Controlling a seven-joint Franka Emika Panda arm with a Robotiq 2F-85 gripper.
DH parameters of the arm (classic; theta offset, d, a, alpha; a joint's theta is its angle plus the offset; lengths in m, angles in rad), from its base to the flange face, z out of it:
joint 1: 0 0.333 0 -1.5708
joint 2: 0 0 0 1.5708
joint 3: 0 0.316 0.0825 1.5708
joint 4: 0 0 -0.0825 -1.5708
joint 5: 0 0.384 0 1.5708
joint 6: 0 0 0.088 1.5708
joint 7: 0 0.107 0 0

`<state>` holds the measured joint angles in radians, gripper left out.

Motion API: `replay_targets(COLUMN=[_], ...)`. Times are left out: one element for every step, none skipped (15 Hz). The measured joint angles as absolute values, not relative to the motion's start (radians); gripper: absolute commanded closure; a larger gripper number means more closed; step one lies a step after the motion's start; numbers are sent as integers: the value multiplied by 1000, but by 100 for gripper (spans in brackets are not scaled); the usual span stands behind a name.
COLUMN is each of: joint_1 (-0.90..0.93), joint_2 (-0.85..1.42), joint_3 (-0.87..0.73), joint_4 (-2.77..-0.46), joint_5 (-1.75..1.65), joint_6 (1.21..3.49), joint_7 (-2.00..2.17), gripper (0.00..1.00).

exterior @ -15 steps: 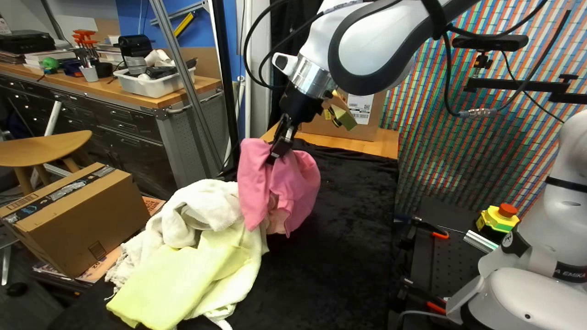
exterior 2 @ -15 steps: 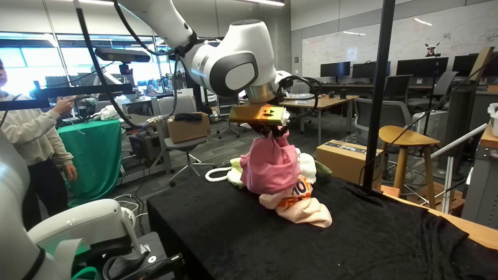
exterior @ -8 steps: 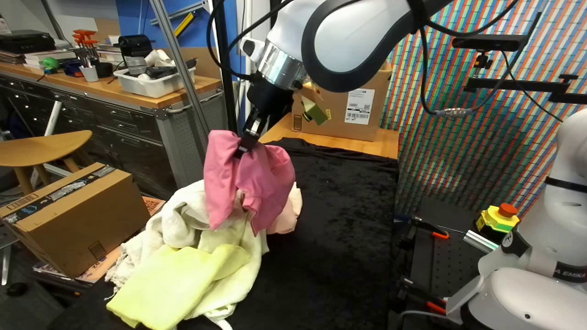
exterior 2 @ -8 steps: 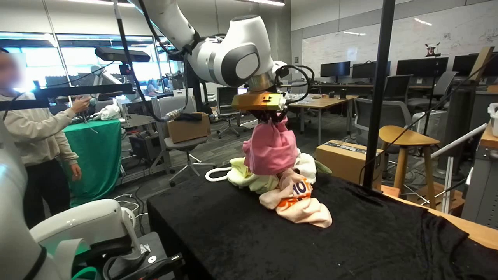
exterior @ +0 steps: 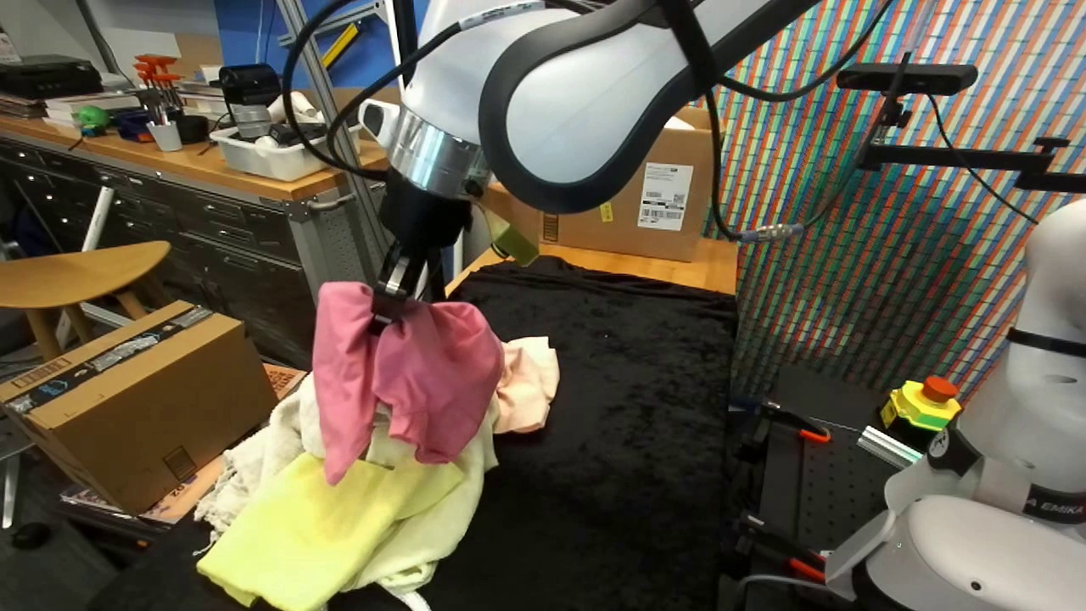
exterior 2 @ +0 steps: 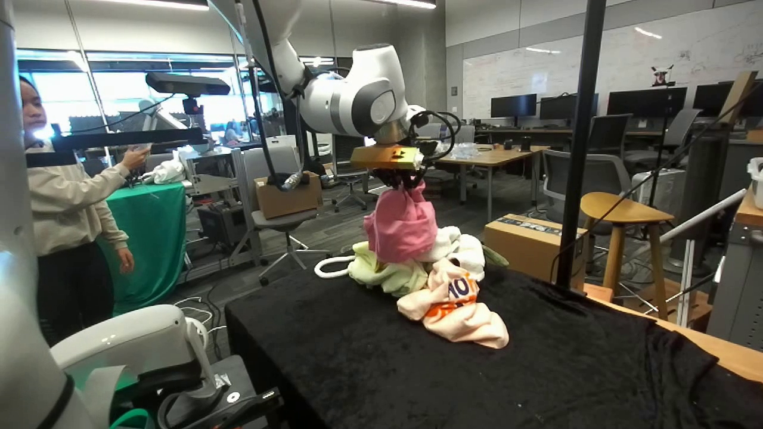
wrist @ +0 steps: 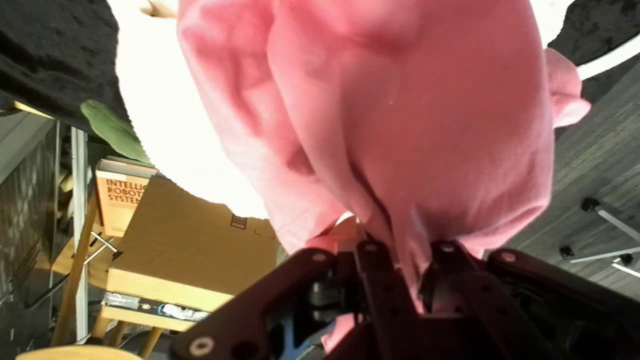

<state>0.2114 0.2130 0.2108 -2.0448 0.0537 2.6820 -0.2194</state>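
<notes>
The claw (wrist: pixel 407 247) pinches the pink cloth (exterior: pixel 441 373) over the cream cloth (exterior: pixel 254 462); in an exterior view peach cloth (exterior: pixel 528 386) lies at its three o'clock, yellow cloth (exterior: pixel 331 509) at seven, apparently a carrying step whose next move likely calls for a steady grip.

Robot base (exterior: pixel 976 543), one: white, rounded, "EMIKA" legible on it. Arm (exterior: pixel 585 119), one: white shell, dark trim, reaching out high from the base and sloping down toward its far end. Wrist (exterior: pixel 437 154): ringed in bright metal, bent so that it points downward, somewhat tilted as viewed from here. Coupling (exterior: pixel 424 216): black, directly below the wrist. End effector (wrist: pixel 408 247): black, two-fingered, hanging tips-down under the coupling, well apart from the base. Fingers (wrist: pixel 381 280): side by side, clamped nearly together, a narrow gap between. Outer linkages (wrist: pixel 270 295): two, dark, angled out to either side, matching in stance.
</notes>
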Motion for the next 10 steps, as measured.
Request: replay_targets(joint_1=[222, 233, 242, 250, 258, 267, 275, 281, 285, 288], joint_2=[230, 247, 261, 276, 291, 307, 325, 344, 364, 384], joint_3=[217, 223, 229, 235, 239, 241, 241, 240, 240, 239], joint_4=[-2025, -2003, -1981, -1957, -1934, -1912, -1891, -1871, -1853, -1836], joint_5=[49, 46, 46, 46, 46, 44, 41, 36, 28, 16], joint_6=[2676, 2671, 2665, 2657, 2653, 2648, 2642, 2634, 2622, 2610], joint_7=[-204, -188, -173, -161, -150, -140, -132, -125, -119, -113], gripper=[93, 93, 93, 93, 93, 93, 93, 93, 92, 92])
